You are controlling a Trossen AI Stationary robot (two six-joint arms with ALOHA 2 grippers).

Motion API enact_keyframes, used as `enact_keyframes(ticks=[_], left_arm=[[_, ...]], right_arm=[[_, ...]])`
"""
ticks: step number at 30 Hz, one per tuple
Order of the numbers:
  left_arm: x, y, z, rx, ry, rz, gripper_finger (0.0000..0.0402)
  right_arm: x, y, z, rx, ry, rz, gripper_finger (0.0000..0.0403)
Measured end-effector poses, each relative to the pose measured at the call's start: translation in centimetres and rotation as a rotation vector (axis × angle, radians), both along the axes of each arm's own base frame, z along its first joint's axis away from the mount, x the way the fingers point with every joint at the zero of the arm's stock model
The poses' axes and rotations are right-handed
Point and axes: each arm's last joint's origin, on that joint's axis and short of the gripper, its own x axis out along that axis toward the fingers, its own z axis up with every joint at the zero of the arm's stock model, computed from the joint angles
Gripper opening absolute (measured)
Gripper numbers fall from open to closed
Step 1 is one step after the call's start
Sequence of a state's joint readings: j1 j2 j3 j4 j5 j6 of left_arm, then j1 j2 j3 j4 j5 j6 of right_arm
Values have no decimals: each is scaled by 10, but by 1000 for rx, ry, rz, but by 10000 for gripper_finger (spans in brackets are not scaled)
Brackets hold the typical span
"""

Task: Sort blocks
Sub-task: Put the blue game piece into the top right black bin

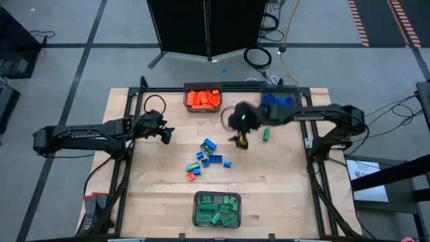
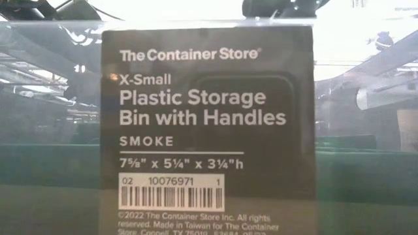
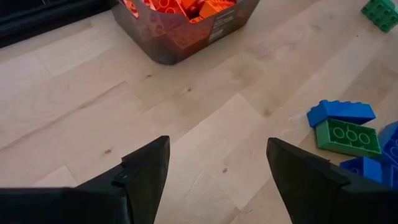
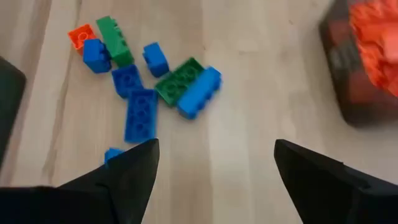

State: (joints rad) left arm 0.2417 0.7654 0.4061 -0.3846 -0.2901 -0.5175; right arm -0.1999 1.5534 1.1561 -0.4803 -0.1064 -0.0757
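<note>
Right wrist view: right gripper [image 4: 214,165], fingers [image 4: 127,171] spread apart, nothing between them, bare wood below.
- Beyond those fingers, the loose cluster of blocks [image 4: 140,81]: several blue, two green, one orange, lying close together or touching on the table [image 4: 261,93].
- To one side of that view, a dark bin wall with orange bricks inside.

Left wrist view: left gripper [image 3: 217,174], fingers [image 3: 146,171] spread apart and empty, over bare wood.
- Ahead of them, the orange bin [image 3: 186,34], heaped with orange bricks.
- Off to the side, a blue brick touching a green one, more blue at the edge, and a lone green block [image 3: 380,12] farther off.

High view, all places given from the loose cluster [image 1: 208,160] near the table's middle:
- Right gripper [image 1: 240,140]: just beyond the cluster, toward the far right.
- Lone green block [image 1: 266,134]: beside that gripper, apart from the cluster.
- Left gripper [image 1: 164,134]: to the left, well apart.
- Orange bin [image 1: 203,99]: at the far edge, straight behind the cluster.
- Blue bin [image 1: 279,102]: at the far edge, right of the orange one, partly under the right arm.
- Green bin [image 1: 217,209]: at the near edge, full of green bricks.

Low view: filled by a bin's printed store label [image 2: 206,130]; neither gripper can be made out.
</note>
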Motion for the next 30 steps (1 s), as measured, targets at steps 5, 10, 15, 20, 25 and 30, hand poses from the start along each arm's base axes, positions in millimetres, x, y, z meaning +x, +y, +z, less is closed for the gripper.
enact_keyframes(ticks=[5, 10, 15, 20, 25, 30], left_arm=[[0, 0, 0, 0, 0, 0, 270], [0, 0, 0, -9, -2, -10, 270], [0, -1, 0, -14, -3, -15, 270], [0, -1, 0, -16, -3, -18, 270], [0, -1, -1, -16, 5, -20, 270], [-1, -1, -1, -19, 15, -20, 270]], right_arm=[[29, 36, -30, -42, 5, 80, 313], [46, 56, -54, -2, 8, 94, 313], [56, 68, -70, 28, -4, 91, 313], [63, 77, -91, 49, 33, 90, 313], [69, 78, -104, 62, 69, 76, 313], [78, 75, -113, 45, 96, 54, 296]])
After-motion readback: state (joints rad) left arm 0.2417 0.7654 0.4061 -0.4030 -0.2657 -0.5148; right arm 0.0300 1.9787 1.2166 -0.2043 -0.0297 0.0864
